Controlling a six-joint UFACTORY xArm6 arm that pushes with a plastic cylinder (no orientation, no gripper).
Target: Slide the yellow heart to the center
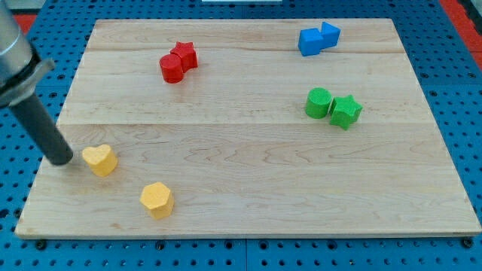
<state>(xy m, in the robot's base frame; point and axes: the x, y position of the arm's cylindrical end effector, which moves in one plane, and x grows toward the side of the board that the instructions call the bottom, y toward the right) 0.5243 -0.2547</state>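
The yellow heart [99, 159] lies near the board's left edge, toward the view's bottom left. My tip [61, 159] rests on the board just left of the heart, a small gap apart. A yellow hexagon [157, 199] lies to the lower right of the heart.
A red cylinder [172, 68] and a red star [184, 54] touch at the top, left of centre. Two blue blocks [317, 39] sit at the top right. A green cylinder [318, 102] and a green star [346, 111] sit at the right. The wooden board [248, 158] ends close to my tip.
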